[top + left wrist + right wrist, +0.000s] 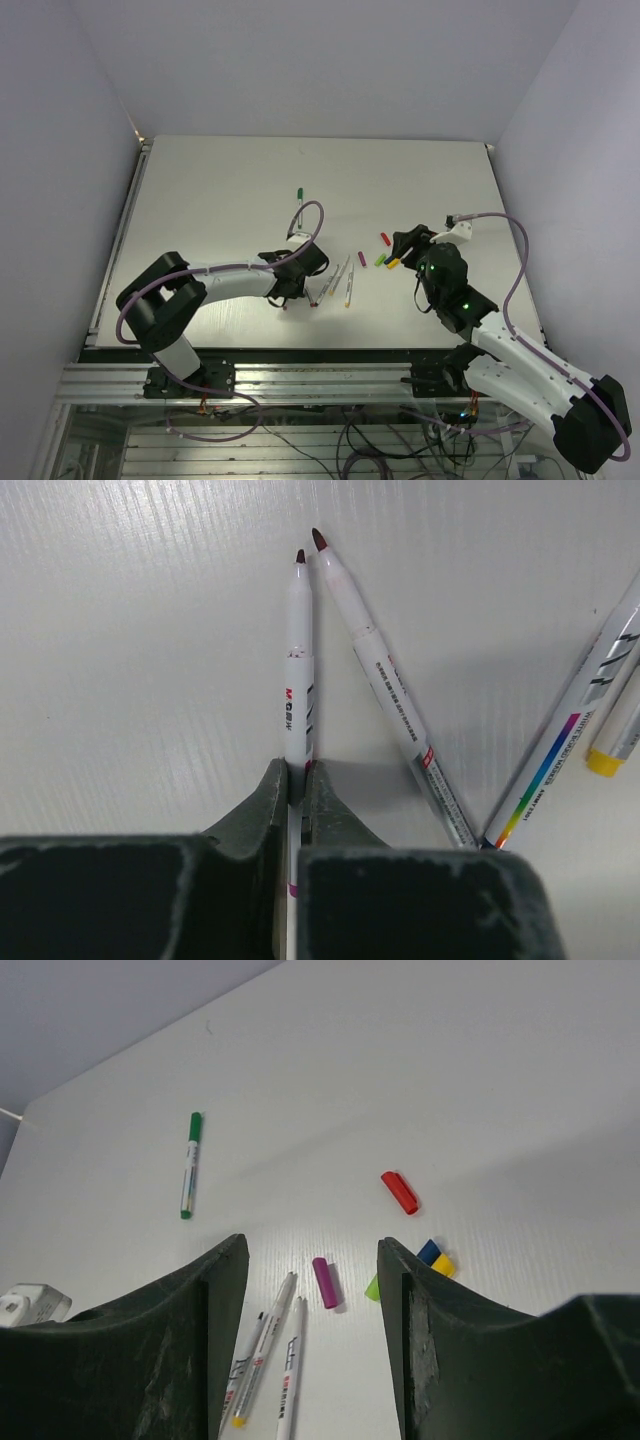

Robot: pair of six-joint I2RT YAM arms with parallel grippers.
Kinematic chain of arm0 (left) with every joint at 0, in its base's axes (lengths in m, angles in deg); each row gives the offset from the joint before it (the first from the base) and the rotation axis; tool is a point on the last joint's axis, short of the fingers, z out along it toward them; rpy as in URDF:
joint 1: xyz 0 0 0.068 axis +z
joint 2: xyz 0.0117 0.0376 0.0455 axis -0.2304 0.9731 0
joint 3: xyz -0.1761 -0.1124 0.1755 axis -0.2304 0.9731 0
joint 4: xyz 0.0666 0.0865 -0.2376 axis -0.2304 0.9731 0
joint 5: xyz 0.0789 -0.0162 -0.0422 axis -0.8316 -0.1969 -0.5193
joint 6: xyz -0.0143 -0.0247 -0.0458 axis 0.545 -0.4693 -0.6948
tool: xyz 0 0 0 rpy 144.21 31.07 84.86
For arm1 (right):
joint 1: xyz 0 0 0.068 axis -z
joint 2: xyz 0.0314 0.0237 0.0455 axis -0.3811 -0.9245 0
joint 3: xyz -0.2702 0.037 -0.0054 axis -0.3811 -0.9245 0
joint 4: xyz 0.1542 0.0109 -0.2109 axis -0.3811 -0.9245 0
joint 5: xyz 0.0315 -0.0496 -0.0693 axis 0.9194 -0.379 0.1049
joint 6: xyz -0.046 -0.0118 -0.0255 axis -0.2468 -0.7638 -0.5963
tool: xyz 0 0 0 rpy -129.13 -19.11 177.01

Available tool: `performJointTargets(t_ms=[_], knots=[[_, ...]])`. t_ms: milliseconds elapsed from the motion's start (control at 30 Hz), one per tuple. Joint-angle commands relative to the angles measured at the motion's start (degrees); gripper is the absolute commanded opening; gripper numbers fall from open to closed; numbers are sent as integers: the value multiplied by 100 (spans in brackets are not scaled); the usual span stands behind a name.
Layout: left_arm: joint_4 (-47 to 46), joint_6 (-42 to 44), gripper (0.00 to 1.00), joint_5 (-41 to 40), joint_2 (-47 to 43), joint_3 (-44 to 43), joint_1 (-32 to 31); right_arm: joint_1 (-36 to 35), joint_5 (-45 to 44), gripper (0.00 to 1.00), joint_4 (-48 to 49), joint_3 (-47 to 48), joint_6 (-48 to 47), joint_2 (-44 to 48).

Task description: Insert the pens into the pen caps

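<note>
Near the middle of the white surface [200, 200], the left claw [297, 780] is clamped on a thin white marker pen with a dark red tip [298, 670]. Its two dark fingers [268, 805] pinch the barrel, and the tip points away from the wrist camera. Just beside it lies a second white pen with a red tip [385, 680], angled so the two tips nearly meet. Further right rest a white pen with a rainbow stripe [560, 745] and a white pen with a yellow end [612, 748]. The right claw [310, 1250] hovers with its fingers apart and holds nothing. Below its gap lies a stubby magenta plastic cap [325, 1282]. A lime-green cap [371, 1287] peeks out by the right finger, with a dark blue cap [428, 1251] and a yellow cap [444, 1265] touching each other just beyond. A red cap [400, 1192] lies a little further out, and a white pen with green ends [189, 1165] lies well apart, off to the left in that view.
</note>
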Motion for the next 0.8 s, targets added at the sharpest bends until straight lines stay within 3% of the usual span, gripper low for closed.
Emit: performJointTargets(t_ms=[0,433,767], knots=[[389,6,7,123,369,210,-13,31,-30,54,-81,66,30,58],[603,209,7,-453,-833,-165,3,31,102,46,-649,763,-305,-1130],[-496,696,7,-214,-1988,13,27,29,840,30,-1059,1748,-946,-2829]])
